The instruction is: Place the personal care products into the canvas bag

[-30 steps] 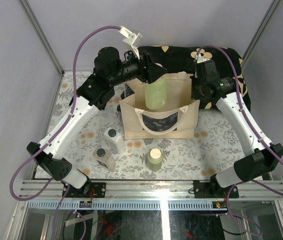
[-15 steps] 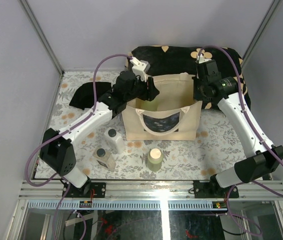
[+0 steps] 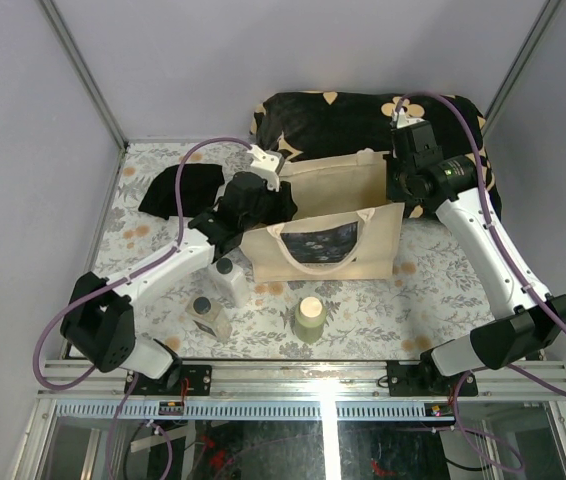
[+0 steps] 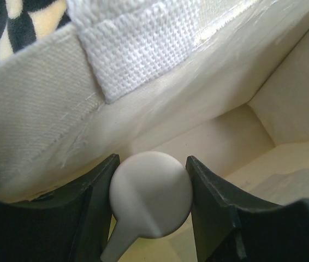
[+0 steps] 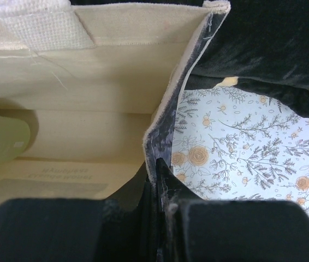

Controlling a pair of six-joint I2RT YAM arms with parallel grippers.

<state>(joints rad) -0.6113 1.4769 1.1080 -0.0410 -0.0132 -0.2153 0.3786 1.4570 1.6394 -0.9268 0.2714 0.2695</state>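
— What is held by the left gripper [image 4: 150,210]?

— Its jaws are closed narrowly on the beige cap [image 4: 150,188] of a pale green bottle [image 5: 1,143], which is hung low inside the canvas bag [image 3: 378,245], close to the bag's left wall. Whether the bottle's base is rested on the bag's floor cannot be told.

— And the right gripper [image 5: 159,213]?

— It is pinched shut on the bag's right wall, by which the mouth is held open.

— Which step is judged to be in hand?

— A first bottle is being set down inside the bag. Three are seen outside, all in front of the bag: the white bottle [image 3: 228,280] by its front left corner, the squat clear-tan bottle [image 3: 206,313] further forward, and the second pale green bottle [image 3: 310,318] before the bag's middle.

— What is called for next?

— The cap should be released and the jaws lifted straight out, so that the handle strap [image 4: 138,49] just above them is not snagged. The white bottle, nearest the bag, may then be reached for. The right-hand pinch is best kept, so that the bag is not collapsed.
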